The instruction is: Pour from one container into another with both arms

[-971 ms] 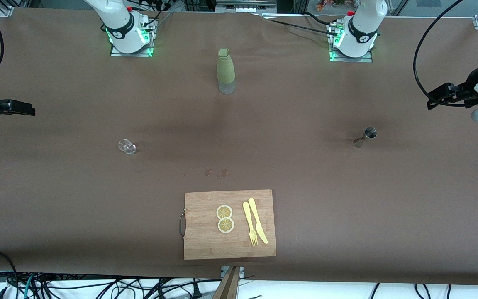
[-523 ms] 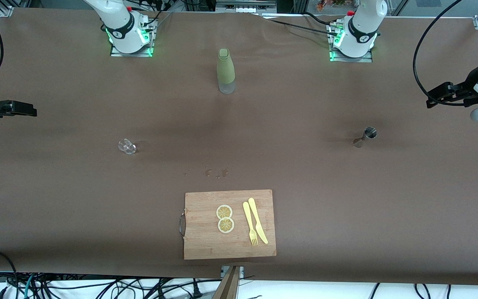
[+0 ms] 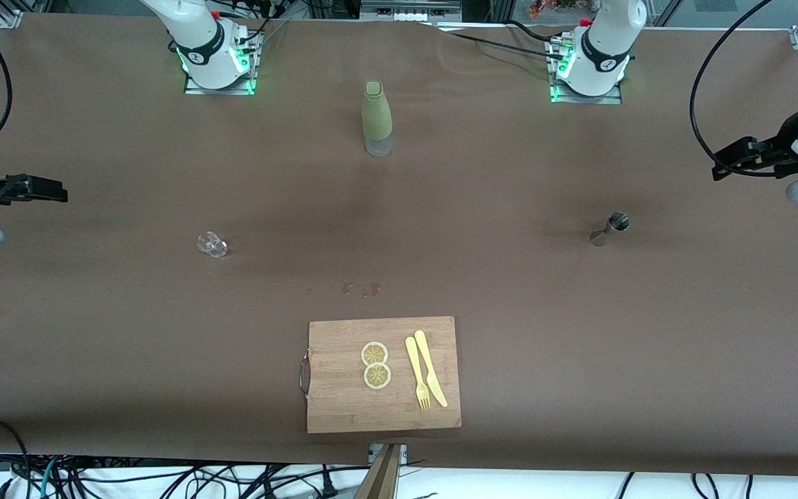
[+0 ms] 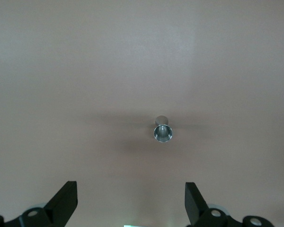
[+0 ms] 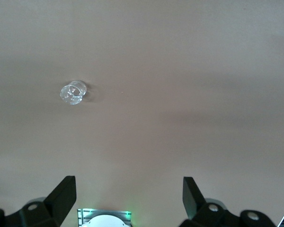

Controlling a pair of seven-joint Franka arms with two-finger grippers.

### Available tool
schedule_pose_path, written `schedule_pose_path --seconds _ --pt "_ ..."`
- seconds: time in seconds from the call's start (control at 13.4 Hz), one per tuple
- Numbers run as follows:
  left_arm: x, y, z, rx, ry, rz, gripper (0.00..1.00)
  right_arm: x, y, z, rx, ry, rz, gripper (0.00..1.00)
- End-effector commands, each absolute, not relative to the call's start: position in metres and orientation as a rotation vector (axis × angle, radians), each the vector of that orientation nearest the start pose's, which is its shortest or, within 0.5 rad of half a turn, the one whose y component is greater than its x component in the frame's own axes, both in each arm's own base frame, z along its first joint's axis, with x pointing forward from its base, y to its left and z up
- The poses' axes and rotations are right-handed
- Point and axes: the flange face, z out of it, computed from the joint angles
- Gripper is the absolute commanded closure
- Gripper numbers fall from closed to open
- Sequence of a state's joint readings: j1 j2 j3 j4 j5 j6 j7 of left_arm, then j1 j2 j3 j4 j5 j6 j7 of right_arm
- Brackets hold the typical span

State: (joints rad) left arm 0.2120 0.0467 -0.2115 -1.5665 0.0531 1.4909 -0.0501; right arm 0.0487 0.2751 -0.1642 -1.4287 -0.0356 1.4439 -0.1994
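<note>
The silver jigger [image 3: 610,229] stands upright on the brown table toward the left arm's end, and from above its round rim [image 4: 162,131] is visible. The small clear glass [image 3: 212,244] stands toward the right arm's end and also appears in the right wrist view [image 5: 74,92]. My left gripper [image 3: 723,168] hangs high over the table's edge at its own end, open and empty [image 4: 130,187]. My right gripper [image 3: 52,188] hangs high over the other end, also open and empty [image 5: 128,182]. Both grippers are well apart from the two vessels.
A tall olive-green bottle [image 3: 377,119] stands mid-table between the two arm bases. A wooden cutting board [image 3: 343,402] near the front edge carries two lemon slices [image 3: 375,364] and a yellow fork and knife [image 3: 425,374]. Small stains [image 3: 361,287] mark the cloth.
The right arm's hand has drifted slightly inward and lower in the front view. The left arm, the jigger and the glass have barely moved.
</note>
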Motion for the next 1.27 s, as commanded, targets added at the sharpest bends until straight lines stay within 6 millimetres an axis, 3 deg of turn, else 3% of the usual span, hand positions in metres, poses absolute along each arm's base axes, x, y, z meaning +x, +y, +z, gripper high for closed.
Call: schedule_pose_path --seconds 0.0,0.82,1.2 --pt "0.556 0.009 0.597 -3.112 -0.079 0.192 0.0 0.614 -0.06 0.528 -3.173 -0.161 0.373 0.0" --pt "0.555 0.006 0.595 -3.134 -0.079 0.201 0.0 0.615 -0.06 0.528 -3.246 -0.186 0.399 0.0" --pt "0.556 0.007 0.593 -3.135 -0.077 0.206 0.0 0.621 -0.061 0.513 -3.211 -0.341 0.406 0.0"
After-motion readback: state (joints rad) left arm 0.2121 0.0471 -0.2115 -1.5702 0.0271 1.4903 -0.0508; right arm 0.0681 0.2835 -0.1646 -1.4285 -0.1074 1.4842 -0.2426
